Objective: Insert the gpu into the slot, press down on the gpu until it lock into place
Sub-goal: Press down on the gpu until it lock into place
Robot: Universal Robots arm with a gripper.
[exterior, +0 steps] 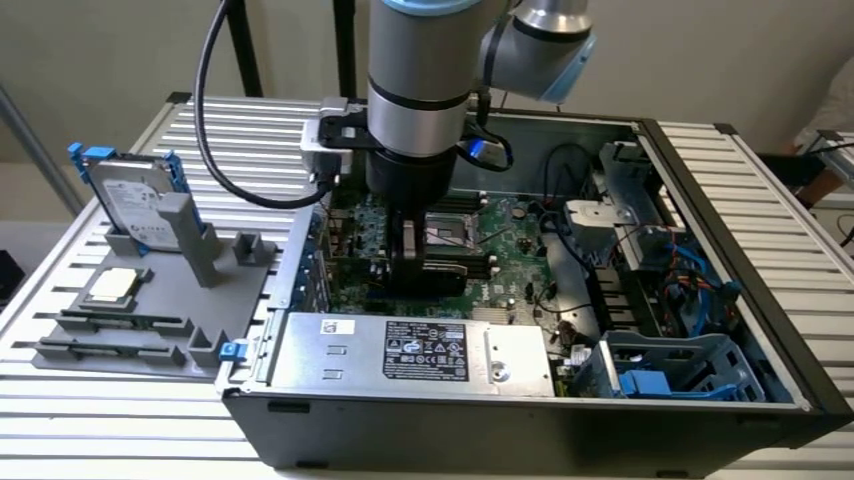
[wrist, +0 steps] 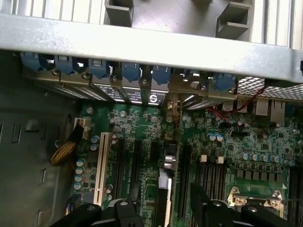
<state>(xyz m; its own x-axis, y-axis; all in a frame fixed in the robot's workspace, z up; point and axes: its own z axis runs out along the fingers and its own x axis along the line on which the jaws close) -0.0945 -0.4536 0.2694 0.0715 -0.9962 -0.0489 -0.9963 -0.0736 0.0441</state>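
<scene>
Straddling the gpu [wrist: 165, 189], jaws parted.

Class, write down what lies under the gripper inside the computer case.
Under the gripper lies the green motherboard with long black connectors; the gpu stands on edge there. The slot beneath it is covered by the card.

Behind my workspace stands a plain cream wall [exterior: 107, 50], softly and evenly lit. Two black poles [exterior: 244, 45] rise in front of it. I work above a table [exterior: 120, 440] of ribbed silver metal slats, bright where the light falls. Past its edge, on the exterior view's left, a thin grey bar [exterior: 34, 150] slants over pale floor [exterior: 34, 235].
</scene>
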